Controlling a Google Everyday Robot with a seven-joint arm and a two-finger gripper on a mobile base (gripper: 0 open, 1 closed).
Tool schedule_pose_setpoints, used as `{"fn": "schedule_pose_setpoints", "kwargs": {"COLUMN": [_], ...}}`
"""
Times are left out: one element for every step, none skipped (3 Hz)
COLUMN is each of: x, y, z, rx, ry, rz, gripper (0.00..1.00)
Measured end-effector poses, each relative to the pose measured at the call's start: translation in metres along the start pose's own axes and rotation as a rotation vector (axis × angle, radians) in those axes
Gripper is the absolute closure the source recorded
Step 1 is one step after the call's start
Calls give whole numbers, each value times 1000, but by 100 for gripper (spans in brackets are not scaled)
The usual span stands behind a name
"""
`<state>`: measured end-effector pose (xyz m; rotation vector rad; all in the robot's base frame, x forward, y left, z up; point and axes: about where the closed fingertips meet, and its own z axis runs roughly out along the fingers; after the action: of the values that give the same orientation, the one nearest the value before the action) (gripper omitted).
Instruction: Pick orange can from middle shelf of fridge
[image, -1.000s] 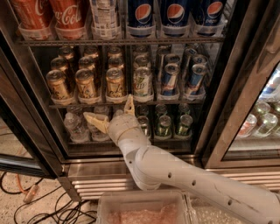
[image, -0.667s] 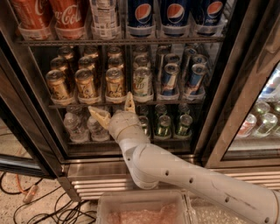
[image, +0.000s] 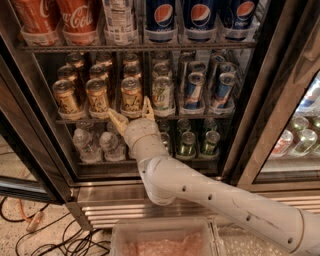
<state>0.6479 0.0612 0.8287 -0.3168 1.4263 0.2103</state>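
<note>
The fridge (image: 35, 115) stands open in front of me. Its middle shelf (image: 95, 119) holds rows of small cans. Three front orange cans stand at its left: one (image: 66, 97), one (image: 97, 96) and one (image: 131, 95). A pale green-white can (image: 163, 94) and blue-and-silver cans (image: 194, 90) stand to their right. My gripper (image: 133, 113) is open, its two tan fingers spread just below and in front of the right-most front orange can, at the shelf's front edge. It holds nothing.
Cola and Pepsi cans (image: 162, 17) fill the rack above. Clear water bottles (image: 85, 145) and green cans (image: 187, 142) sit on the rack below, behind my wrist. A ribbed steel base (image: 110, 202) lies under the door opening. Cables (image: 30, 235) lie on the floor at left. A clear tray (image: 160, 237) sits at the bottom.
The gripper has moved up and to the right, from the lower rack's level to the middle shelf's front edge under the right-most orange can.
</note>
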Motion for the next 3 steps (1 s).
{"fn": "schedule_pose_setpoints", "kwargs": {"x": [1, -1, -2], "y": [-1, -5, -11], "z": [9, 18, 25], "rx": [1, 5, 11], "ry": [-10, -20, -28], "rz": [3, 0, -7], "gripper": [26, 27, 27]}}
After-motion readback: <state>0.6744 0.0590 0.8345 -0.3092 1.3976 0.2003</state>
